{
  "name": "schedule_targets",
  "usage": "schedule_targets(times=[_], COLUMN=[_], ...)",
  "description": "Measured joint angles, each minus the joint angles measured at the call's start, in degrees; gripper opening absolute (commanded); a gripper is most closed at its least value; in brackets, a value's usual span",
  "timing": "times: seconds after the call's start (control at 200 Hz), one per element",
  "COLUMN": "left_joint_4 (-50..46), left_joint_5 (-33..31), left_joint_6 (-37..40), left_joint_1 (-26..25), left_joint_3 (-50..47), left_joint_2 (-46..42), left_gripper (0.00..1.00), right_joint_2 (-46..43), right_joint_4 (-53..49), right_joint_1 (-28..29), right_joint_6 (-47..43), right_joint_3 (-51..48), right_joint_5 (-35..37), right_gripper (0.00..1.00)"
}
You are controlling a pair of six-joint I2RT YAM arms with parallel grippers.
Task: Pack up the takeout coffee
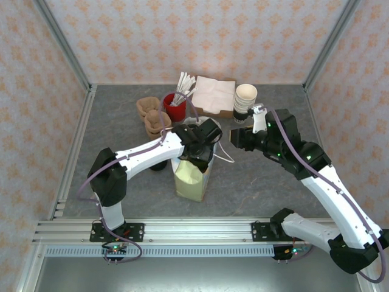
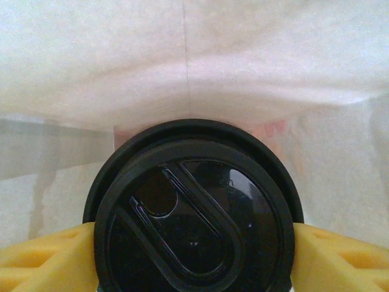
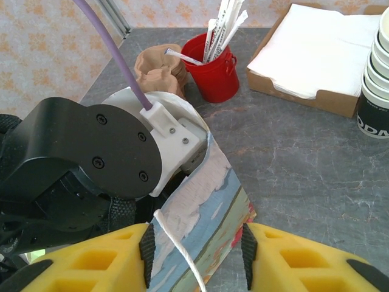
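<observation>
Top external view: my left arm [image 1: 146, 151] dips into the paper bag [image 1: 193, 179]

Left wrist view: the takeout coffee [image 2: 194, 225] sits in the bag between the yellow fingers [image 2: 42, 261] of the left gripper [image 2: 194, 258]. Its lid [image 2: 182, 140] hides the cup, so held or loose, I cannot tell. I think it is light and squashy, so hold its sides

Right wrist view: the right gripper [image 3: 196, 258], part open, hovers to the right of the bag; it pinches nothing

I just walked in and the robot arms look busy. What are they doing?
The left gripper reaches down inside the cream paper bag with the colourful print, with the takeout coffee cup with the round black plastic lid between its yellow fingers. The right gripper hovers to the right of the bag. The coffee is inside the bag; the right gripper is not squeezing anything, but whether the left one is squeezing, I cannot tell.
</observation>
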Motion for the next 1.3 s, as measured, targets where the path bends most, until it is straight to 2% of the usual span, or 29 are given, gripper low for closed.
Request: schedule_targets(times=[0.15, 0.395, 0.651, 1.026, 1.301], left_joint_4=[-2.73, -5.20, -7.37, -7.48, -7.45], left_joint_5=[0.33, 0.87, 0.90, 1.14, 1.29], left_joint_6=[-0.11, 0.00, 0.00, -0.20, -0.26], left_joint_1=[0.02, 0.02, 0.31, 0.39, 0.35], left_joint_3=[2.21, 6.23, 7.32, 7.67, 7.78], left_joint_2=[0.00, -0.13, -1.07, -1.60, -1.97], left_gripper=[0.92, 0.96, 0.97, 0.95, 0.95], right_joint_2=[0.50, 2.99, 7.13, 11.02, 13.62], right_joint_4=[0.07, 0.76, 1.44, 3.08, 2.99], right_joint_1=[0.00, 0.00, 0.02, 0.02, 0.02], right_joint_6=[-0.02, 1.16, 2.56, 4.26, 4.52], right_joint_3=[0.00, 0.00, 0.37, 0.94, 1.38], right_joint_5=[-0.02, -0.83, -3.30, -3.45, -3.23], right_gripper=[0.52, 0.62, 0.63, 0.67, 0.66])
